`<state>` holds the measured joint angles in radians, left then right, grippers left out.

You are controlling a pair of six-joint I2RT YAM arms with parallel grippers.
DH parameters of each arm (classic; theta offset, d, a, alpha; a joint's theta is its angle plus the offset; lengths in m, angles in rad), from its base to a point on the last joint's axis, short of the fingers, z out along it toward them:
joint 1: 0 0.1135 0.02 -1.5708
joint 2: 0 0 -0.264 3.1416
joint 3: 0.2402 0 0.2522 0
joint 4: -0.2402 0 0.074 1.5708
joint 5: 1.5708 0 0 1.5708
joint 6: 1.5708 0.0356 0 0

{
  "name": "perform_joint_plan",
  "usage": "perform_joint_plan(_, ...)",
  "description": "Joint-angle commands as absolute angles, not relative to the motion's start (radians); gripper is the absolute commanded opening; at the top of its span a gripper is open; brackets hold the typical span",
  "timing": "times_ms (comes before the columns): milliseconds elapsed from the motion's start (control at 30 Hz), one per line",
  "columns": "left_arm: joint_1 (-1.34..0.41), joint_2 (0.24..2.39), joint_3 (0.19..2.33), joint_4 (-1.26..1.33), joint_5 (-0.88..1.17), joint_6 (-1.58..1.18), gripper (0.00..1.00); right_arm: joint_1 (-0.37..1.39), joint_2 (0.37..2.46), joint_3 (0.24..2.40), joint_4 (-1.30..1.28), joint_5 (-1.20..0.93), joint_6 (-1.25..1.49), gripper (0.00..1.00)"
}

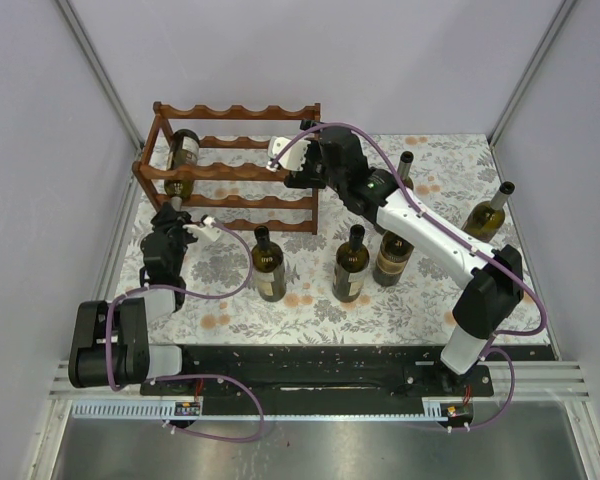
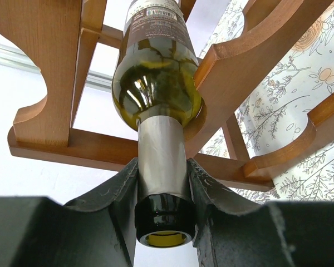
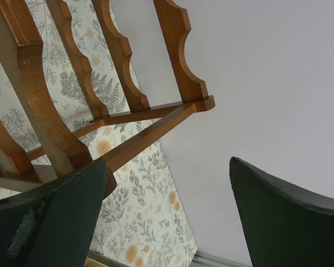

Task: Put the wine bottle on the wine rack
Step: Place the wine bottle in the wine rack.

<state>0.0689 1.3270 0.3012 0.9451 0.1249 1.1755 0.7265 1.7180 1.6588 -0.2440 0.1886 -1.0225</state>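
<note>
To the right of my left gripper [image 1: 172,208] a dark standing bottle [image 1: 269,265] rises from the floral cloth [image 1: 310,300]. More upright bottles stand farther right, under and past my right arm [image 1: 430,235], and a pale green one [image 1: 488,212] sits well apart near the far right edge. None of them stands between either gripper and the rack [image 1: 230,170].

The rack is reddish-brown wood with smooth scalloped rails on square posts, and grain shows on the cut faces [image 2: 44,83]. The bottle [image 2: 156,83] is glossy olive-green glass with a dark label and a dull grey foil sleeve on its neck. My fingers [image 2: 122,189] are matte black, scuffed at the edges.

My left gripper [image 2: 163,178] pinches the bottle's neck on the foil, one finger on each side, with the mouth toward my wrist. The bottle [image 1: 185,155] lies straight ahead of this gripper. Its body is cradled in the leftmost scallops of an upper tier, its shoulder rests on the front rail, and its base points away from me.

My right gripper [image 3: 167,167] is spread wide with nothing between the fingers. It sits at the rack's right end [image 3: 122,72], where its left finger [image 3: 50,217] overlaps a lower rail. I cannot tell whether they touch. The bottle lies well to this gripper's left, across the rack's width.
</note>
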Motion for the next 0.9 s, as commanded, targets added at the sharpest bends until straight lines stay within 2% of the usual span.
perform_joint_plan(0,0.035,1.413,0.259,0.581,0.316,1.215,0.0,0.721,1.701,1.643,-0.216,0.17,-1.031,1.0)
perform_joint_plan(267,0.055,1.422,0.295,0.563,0.36,1.313,0.0,0.716,1.7,1.631,-0.209,0.164,-1.038,1.0)
perform_joint_plan(467,0.075,1.439,0.281,0.664,0.37,1.364,0.0,0.712,1.695,1.626,-0.21,0.163,-1.039,0.99)
perform_joint_plan(867,0.103,1.431,0.275,0.857,0.443,1.275,0.0,0.71,1.692,1.617,-0.21,0.164,-1.043,0.99)
